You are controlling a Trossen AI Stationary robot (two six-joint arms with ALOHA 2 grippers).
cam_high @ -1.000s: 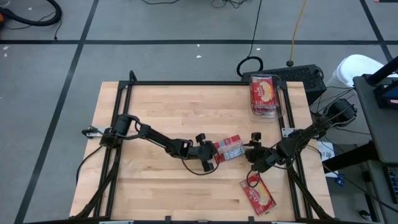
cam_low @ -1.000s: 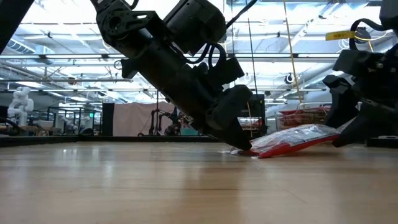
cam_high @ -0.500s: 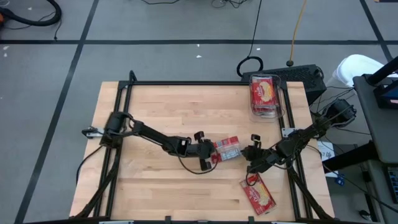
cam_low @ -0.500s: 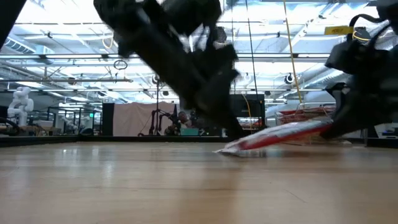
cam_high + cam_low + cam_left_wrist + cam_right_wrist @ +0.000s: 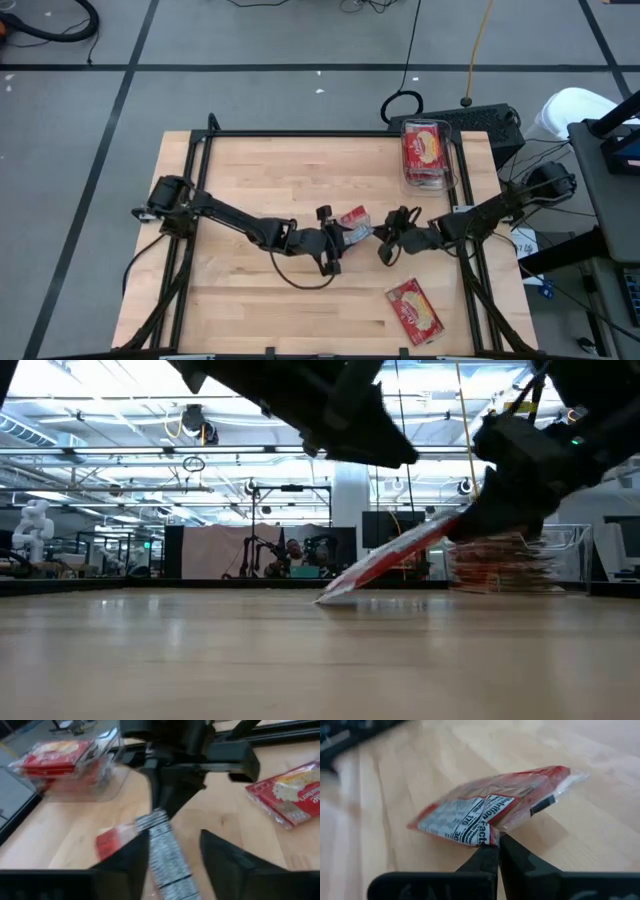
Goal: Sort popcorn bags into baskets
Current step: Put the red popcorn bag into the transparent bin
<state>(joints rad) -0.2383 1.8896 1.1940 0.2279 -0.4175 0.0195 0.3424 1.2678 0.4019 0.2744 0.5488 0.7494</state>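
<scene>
The left arm [image 5: 300,400] was cut off by the low view's top edge, and the tub [image 5: 500,565] stood partly hidden behind the right gripper [image 5: 470,525].

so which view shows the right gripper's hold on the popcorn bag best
The right wrist view: the right gripper is shut on the popcorn bag edge. The low view shows the bag tilted, one end down; the high view shows it small.

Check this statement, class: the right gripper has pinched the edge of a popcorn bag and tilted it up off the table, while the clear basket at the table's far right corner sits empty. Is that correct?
Not quite. The right gripper does pinch the popcorn bag, tilted with one end on the table. But the basket is not empty: the high view shows red bags inside it.
</scene>
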